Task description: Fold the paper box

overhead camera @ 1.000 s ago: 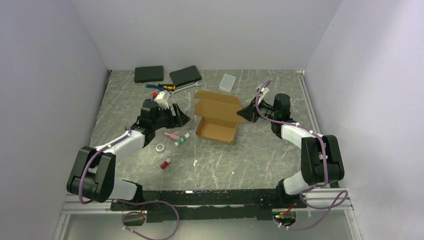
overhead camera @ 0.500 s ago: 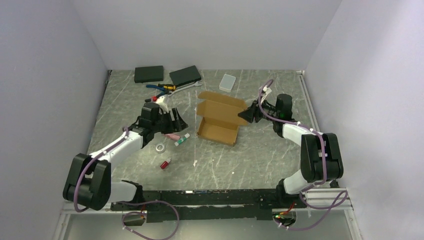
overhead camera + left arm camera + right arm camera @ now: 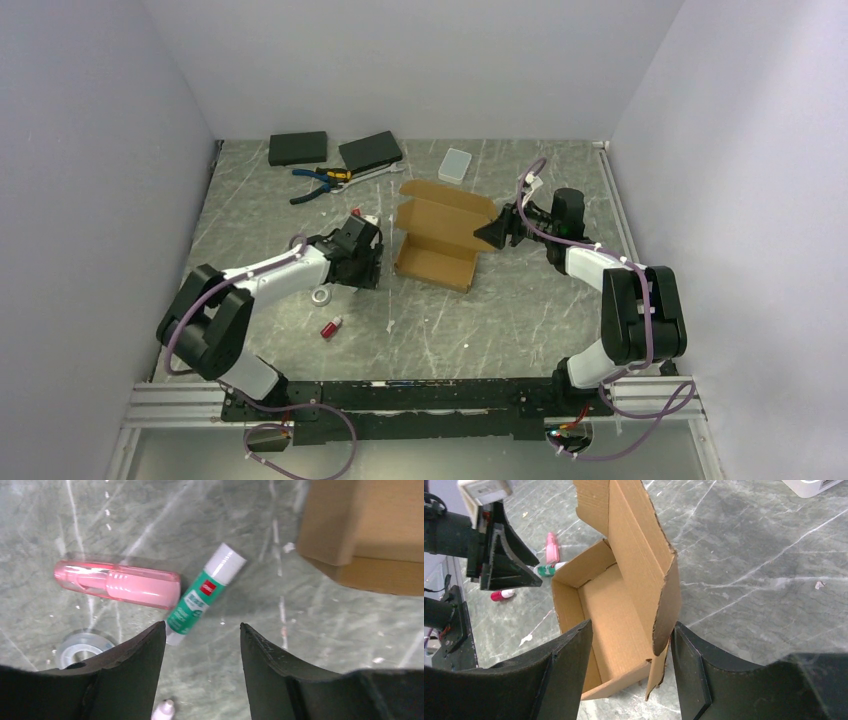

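Observation:
The brown paper box (image 3: 435, 238) stands open mid-table with its lid flap raised at the back. My right gripper (image 3: 492, 232) is at its right end. In the right wrist view it (image 3: 631, 630) is open, its fingers astride the box's upright side flap (image 3: 665, 600), which stands close to the right finger. My left gripper (image 3: 362, 262) hangs low just left of the box. In the left wrist view it (image 3: 202, 630) is open and holds nothing, above a green glue stick (image 3: 200, 600), with the box corner (image 3: 365, 530) at the upper right.
A pink case (image 3: 120, 582) and a tape roll (image 3: 82, 647) lie beside the glue stick. A small red bottle (image 3: 331, 326) lies nearer the arm bases. Two black boxes (image 3: 297, 148) (image 3: 370, 150), pliers (image 3: 318, 180) and a white plastic case (image 3: 455, 165) lie at the back.
My right gripper has opened off the box's side flap. My left arm has lowered its gripper beside the box's left side.

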`<state>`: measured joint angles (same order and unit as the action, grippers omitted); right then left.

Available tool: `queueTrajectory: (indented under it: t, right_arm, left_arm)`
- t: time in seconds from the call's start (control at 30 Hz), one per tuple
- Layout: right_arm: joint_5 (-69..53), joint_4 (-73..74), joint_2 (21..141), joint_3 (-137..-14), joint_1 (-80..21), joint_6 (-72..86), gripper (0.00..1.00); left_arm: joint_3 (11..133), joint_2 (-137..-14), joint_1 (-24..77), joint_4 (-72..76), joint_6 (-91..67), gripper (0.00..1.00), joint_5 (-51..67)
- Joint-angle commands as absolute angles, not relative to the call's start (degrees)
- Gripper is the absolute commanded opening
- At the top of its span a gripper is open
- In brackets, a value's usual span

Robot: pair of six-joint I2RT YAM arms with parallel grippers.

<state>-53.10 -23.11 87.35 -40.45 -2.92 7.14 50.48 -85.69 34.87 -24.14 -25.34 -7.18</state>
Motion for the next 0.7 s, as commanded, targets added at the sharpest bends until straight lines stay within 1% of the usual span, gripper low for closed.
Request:
queueTrajectory:
  t: [0.0, 0.07, 0.3, 0.4, 0.43, 0.47, 0.5, 0.53, 0.67]
  right_arm:
    - [-55.26, -24.31, 87.39, -42.59, -2.72, 6.11, 0.62]
    - [-55.43, -24.34, 87.27, -42.63, -2.72, 6.14, 0.62]
    - [-55.72, -24.52, 87.53, -42.67, -2.64, 6.33, 0.61]
    - [-55.74, -24.44, 87.47, -42.63, -2.64, 6.32, 0.61]
    - [-55.8, -24.43, 87.4, -42.7, -2.64, 6.33, 0.61]
    - [-55.81, -24.43, 87.37, -42.65, -2.64, 6.32, 0.61]
    - [-55.81, -24.43, 87.34, -42.72, -2.59, 6.37, 0.61]
    - [-55.81, -24.43, 87.35, -42.69, -2.55, 6.41, 0.61]
    - [-55.89, -24.43, 87.35, -42.71, -2.51, 6.45, 0.61]
  left_arm:
    - [51.24, -87.38, 34.87, -22.73, -19.8, 0.59, -12.39]
    - [50.42, -87.47, 34.89, -20.63, -18.42, 0.56, -11.14]
    - [50.85, -89.66, 34.89, -19.99, -17.14, 0.54, -11.27]
    - [51.3, -91.02, 34.67, -20.22, -17.29, 0.52, -11.08]
    - [51.4, -91.35, 34.57, -20.32, -17.44, 0.5, -10.95]
    - [51.48, -91.59, 34.47, -20.36, -17.74, 0.46, -10.61]
    - [51.59, -91.78, 34.33, -20.55, -17.98, 0.4, -10.1]
    - [51.69, -91.9, 34.28, -20.61, -18.28, 0.37, -9.63]
    - [51.47, -91.97, 34.28, -20.68, -19.6, 0.35, -7.48]
